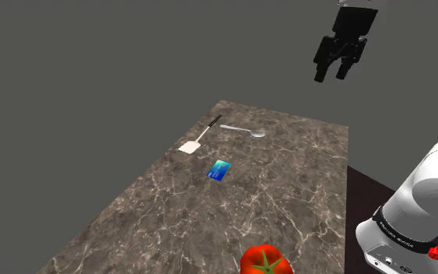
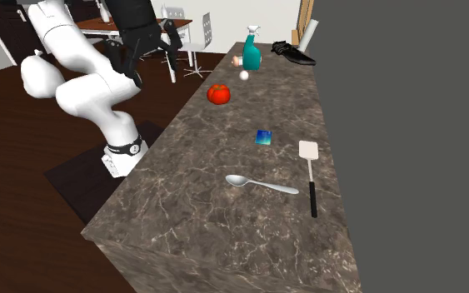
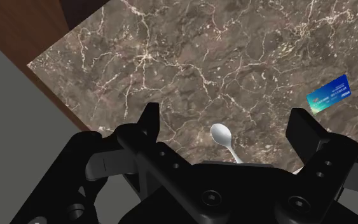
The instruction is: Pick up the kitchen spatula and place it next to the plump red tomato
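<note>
- Black gripper point(image 1: 331, 75): fingers apart, empty, above marble counter point(image 1: 287, 194).
- Second exterior view: spray bottle point(image 2: 251, 52) beyond tomato point(image 2: 218, 94); spatula point(image 2: 310, 171) well apart.
- Wrist view: spoon point(image 3: 222, 135), handle hidden by gripper.

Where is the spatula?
In the shoulder view the spatula lies on the counter near its far left edge, beside the spoon, beyond the blue card.

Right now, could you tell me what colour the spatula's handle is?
Spatula handle: black, clearest in the second exterior view.
</note>
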